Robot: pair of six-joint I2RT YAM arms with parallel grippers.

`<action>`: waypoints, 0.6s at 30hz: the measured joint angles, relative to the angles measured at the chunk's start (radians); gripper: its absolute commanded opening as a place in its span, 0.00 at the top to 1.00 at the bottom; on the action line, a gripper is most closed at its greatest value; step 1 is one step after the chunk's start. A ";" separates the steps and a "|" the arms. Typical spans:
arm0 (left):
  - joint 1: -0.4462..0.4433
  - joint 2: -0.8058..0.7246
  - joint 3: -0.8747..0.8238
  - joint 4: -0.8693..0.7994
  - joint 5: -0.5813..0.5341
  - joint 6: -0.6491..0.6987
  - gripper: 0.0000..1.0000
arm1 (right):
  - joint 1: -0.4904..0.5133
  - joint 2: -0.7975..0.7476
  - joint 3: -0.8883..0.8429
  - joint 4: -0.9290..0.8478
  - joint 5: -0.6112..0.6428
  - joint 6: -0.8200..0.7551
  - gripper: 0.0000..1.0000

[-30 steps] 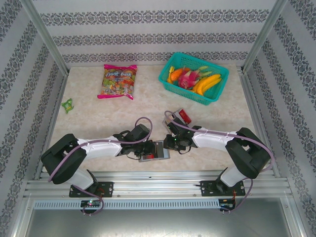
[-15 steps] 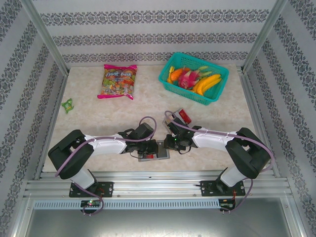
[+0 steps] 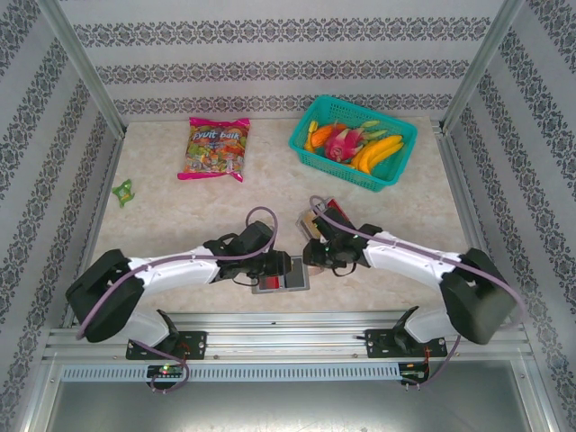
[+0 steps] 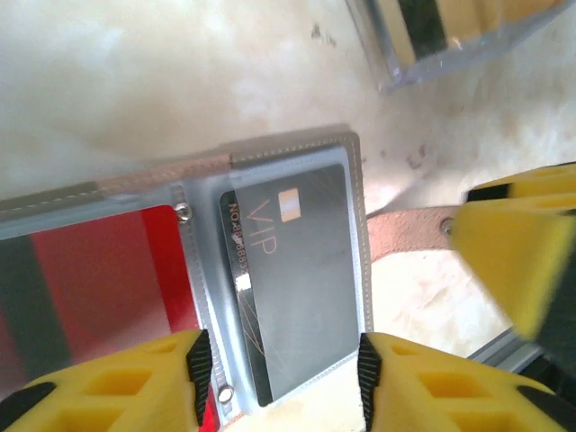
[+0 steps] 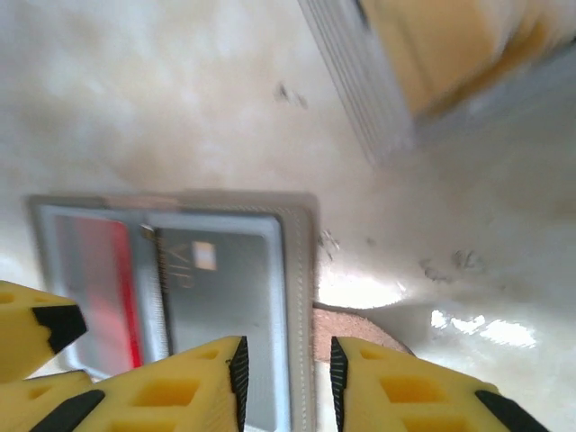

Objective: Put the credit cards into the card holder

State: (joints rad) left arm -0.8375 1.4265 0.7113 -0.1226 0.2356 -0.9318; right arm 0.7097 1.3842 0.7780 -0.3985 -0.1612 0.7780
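Note:
The card holder (image 3: 291,282) lies open on the table near the front edge, its grey rim (image 4: 355,180) (image 5: 298,261) towards the right. A black VIP credit card (image 4: 301,270) (image 5: 225,279) sits in its right panel and a red card (image 4: 99,279) (image 5: 112,270) in its left. My left gripper (image 4: 283,369) hovers open, its pads either side of the black card without touching it. My right gripper (image 5: 286,382) is open over the holder's right edge and tan strap (image 5: 346,328). A clear box (image 4: 450,36) (image 5: 423,63) beyond holds more cards.
A teal basket (image 3: 335,167) of fruit stands at the back right and a candy bag (image 3: 216,148) at the back left. A small green object (image 3: 123,190) lies by the left wall. The aluminium rail (image 3: 288,337) runs just in front of the holder's near side.
My left gripper has opened and let go of the black card, which now lies in the holder. The right arm has swung its elbow outward and its jaws have widened a little.

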 measured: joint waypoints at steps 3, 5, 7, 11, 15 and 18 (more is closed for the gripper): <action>0.014 -0.027 0.006 -0.017 -0.033 0.005 0.43 | -0.054 -0.039 0.050 -0.033 0.027 -0.069 0.65; 0.048 -0.018 0.032 -0.030 -0.030 0.005 0.43 | -0.085 -0.034 0.085 -0.059 0.052 -0.125 0.65; 0.097 0.016 0.077 -0.027 -0.023 0.004 0.41 | -0.106 -0.013 0.129 -0.093 0.091 -0.185 0.66; 0.185 0.121 0.185 0.014 0.021 -0.008 0.40 | -0.110 0.056 0.219 -0.131 0.154 -0.304 0.67; 0.242 0.274 0.300 0.071 0.086 -0.035 0.42 | -0.110 0.151 0.301 -0.144 0.203 -0.397 0.70; 0.266 0.381 0.352 0.135 0.142 -0.070 0.43 | -0.110 0.204 0.329 -0.150 0.222 -0.444 0.70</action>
State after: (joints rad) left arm -0.5713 1.8080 1.0630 0.0128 0.3775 -1.0016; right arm 0.5999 1.5883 1.1072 -0.5488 0.0605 0.3340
